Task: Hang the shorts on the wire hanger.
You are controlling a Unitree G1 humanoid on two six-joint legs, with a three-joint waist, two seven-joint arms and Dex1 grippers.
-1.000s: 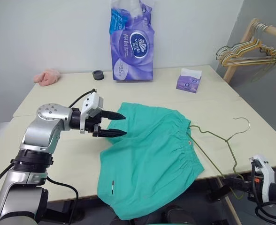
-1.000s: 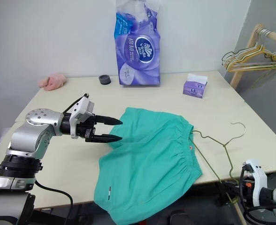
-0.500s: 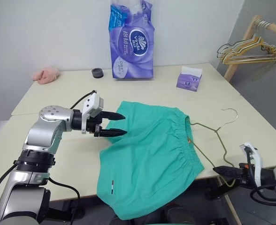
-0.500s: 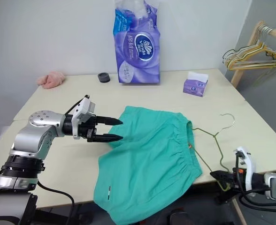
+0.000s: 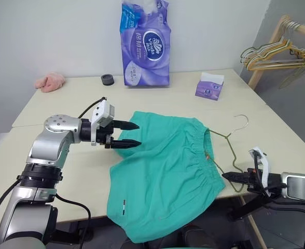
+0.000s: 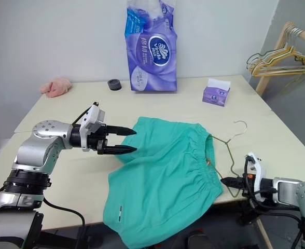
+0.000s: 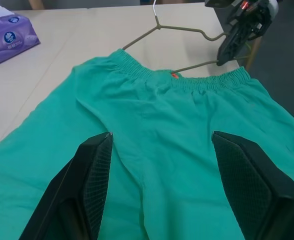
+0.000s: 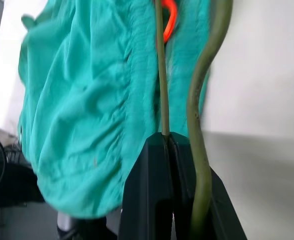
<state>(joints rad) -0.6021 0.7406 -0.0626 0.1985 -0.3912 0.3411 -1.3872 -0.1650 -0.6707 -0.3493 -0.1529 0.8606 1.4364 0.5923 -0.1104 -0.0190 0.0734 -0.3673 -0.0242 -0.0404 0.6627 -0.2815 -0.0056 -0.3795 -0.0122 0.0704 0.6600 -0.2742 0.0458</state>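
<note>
The teal shorts [image 5: 163,171] lie flat on the table [image 5: 64,109], one leg hanging over the front edge, waistband to the right. Inside the waistband is one end of the olive wire hanger [image 5: 231,153], its hook [image 5: 240,119] pointing away from me. My right gripper [image 5: 227,176] is shut on the hanger's lower wire [image 8: 160,75] at the table's front edge, just right of the waistband. At the shorts' left edge my left gripper [image 5: 137,134] hovers open and holds nothing, its fingers [image 7: 94,165] spread above the fabric [image 7: 177,130].
A tall purple tissue pack [image 5: 146,44], a small black ring [image 5: 108,80] and a pink cloth lump [image 5: 50,82] stand along the back of the table. A small purple tissue box [image 5: 208,88] sits at back right. A wooden rack with several hangers [image 5: 277,54] stands off the right side.
My right gripper has moved forward and left from below the table edge, carrying the hanger into the waistband. The left gripper has stayed in place, still open.
</note>
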